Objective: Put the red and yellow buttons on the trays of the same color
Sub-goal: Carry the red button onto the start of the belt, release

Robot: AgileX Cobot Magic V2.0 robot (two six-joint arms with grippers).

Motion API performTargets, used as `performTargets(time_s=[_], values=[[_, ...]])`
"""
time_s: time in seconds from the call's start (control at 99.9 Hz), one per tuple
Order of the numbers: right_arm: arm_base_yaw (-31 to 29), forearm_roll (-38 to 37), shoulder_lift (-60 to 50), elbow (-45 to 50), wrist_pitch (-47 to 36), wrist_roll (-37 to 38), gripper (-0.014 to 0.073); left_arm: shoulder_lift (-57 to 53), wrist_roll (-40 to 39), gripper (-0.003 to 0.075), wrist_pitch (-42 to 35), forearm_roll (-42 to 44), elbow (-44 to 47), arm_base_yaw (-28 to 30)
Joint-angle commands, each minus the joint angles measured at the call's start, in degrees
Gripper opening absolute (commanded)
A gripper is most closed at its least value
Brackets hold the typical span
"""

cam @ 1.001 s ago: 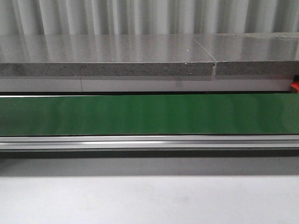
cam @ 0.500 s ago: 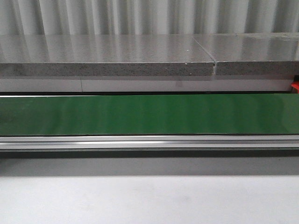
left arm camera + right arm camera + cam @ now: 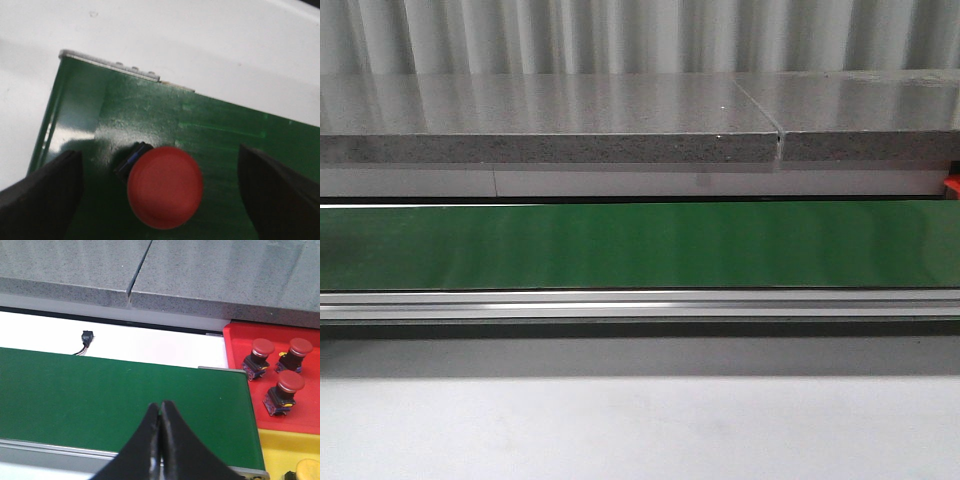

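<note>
In the left wrist view a red button with a dark base lies on the green belt, near the belt's end. My left gripper is open, one finger on each side of the button and clear of it. My right gripper hangs shut and empty over the green belt. Beyond the belt's end, a red tray holds three red buttons. Beside it a yellow tray holds a yellow button, cut off by the frame edge. Neither gripper shows in the front view.
A grey stone ledge runs behind the green belt, and an aluminium rail runs along its front. A small black connector with a wire lies on the white surface behind the belt. A red sliver shows at the right edge.
</note>
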Motion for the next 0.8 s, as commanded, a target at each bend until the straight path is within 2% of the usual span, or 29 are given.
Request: performTargets(time_s=[0.0, 0.28, 0.48, 0.651, 0.791], values=[[0.0, -0.3, -0.1, -2.1, -4.1, -0.2, -0.0068, -3.7, 0.4, 0.0618, -2.2, -1.2, -3.6, -0.3], [0.0, -0.3, -0.1, -2.1, -4.1, -0.2, -0.0068, -4.0, 0.4, 0.0618, -7.1, 6.2, -7.7, -0.2], [0.0, -0.3, -0.1, -2.1, -4.1, -0.2, -0.0068, -3.6, 0.4, 0.0618, -11.8, 7.4, -7.7, 0.0], [0.0, -0.3, -0.1, -2.1, -4.1, -0.2, -0.0068, -2.1, 0.1, 0.0618, -11.4, 6.3, -7.7, 3.9], [0.0, -0.3, -0.1, -2.1, -4.1, -0.2, -0.0068, 1.2, 0.1, 0.0618, -10.7, 0.8, -7.7, 9.8]])
